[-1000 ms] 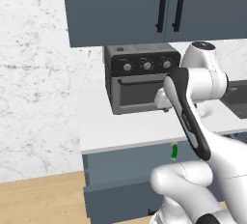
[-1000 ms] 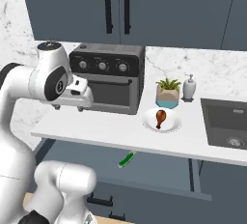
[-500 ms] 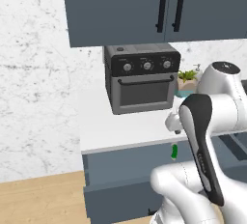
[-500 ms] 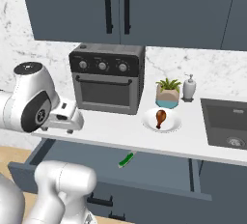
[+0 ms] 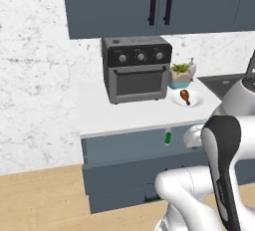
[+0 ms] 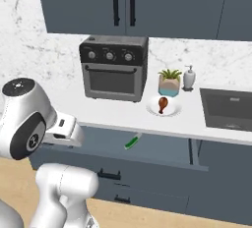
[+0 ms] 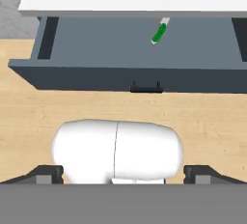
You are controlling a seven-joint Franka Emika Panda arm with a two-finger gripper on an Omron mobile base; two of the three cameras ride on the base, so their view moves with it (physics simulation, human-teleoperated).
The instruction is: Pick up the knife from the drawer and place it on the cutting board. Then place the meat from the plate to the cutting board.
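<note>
The knife (image 7: 159, 32), green-handled with a short pale blade, lies inside the open slate-blue drawer (image 7: 96, 49), toward its back under the counter edge; it is also visible as the knife (image 5: 168, 137) and the knife (image 6: 132, 142). My gripper (image 7: 123, 175) hangs low in front of the drawer, well short of the knife, its fingertips (image 7: 46, 175) wide apart, open and empty. The meat (image 6: 162, 104) rests on the white plate (image 6: 173, 110) on the counter, and shows again as the meat (image 5: 185, 96). The cutting board is out of view.
A dark toaster oven (image 6: 114, 67) stands on the counter left of the plate. A potted plant (image 6: 169, 82) and a soap dispenser (image 6: 189, 78) sit behind the plate, with a sink (image 6: 226, 109) to the right. The drawer's black handle (image 7: 146, 89) faces me above the wooden floor (image 7: 202, 117).
The arm has swung down from in front of the toaster oven to low before the drawer. The whole picture has shifted slightly, so the camera moved. Knife and meat lie as before.
</note>
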